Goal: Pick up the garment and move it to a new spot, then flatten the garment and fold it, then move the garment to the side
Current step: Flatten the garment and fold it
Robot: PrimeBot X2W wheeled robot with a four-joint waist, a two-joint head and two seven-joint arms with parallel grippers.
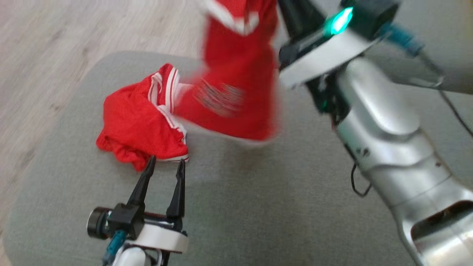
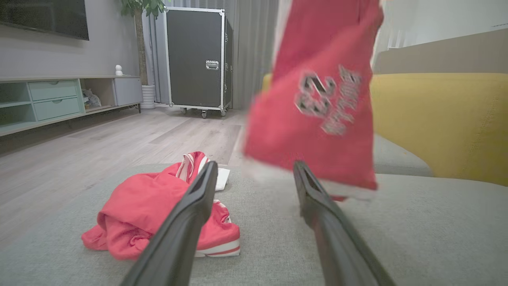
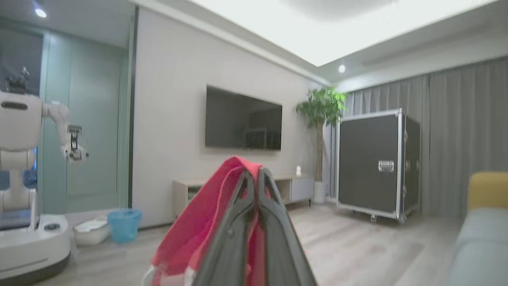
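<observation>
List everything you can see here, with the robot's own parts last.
hanging garment: one, red, in the air above the seat
crumpled garment: one, red with white trim, on the seat
seat: one, grey, under both
backrest: one, yellow, behind the seat
wheeled case: one, black, by the curtains
plant: one, green, beside the case
left pincer: one, dark, open, by the crumpled garment
right pincer: one, dark, shut on the hanging garment

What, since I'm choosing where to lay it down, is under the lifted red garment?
Bare grey cushion shows below the hem of the lifted garment; a crumpled red garment lies beside that spot. The cushion patch behind its hanging cloth is hidden.
</observation>
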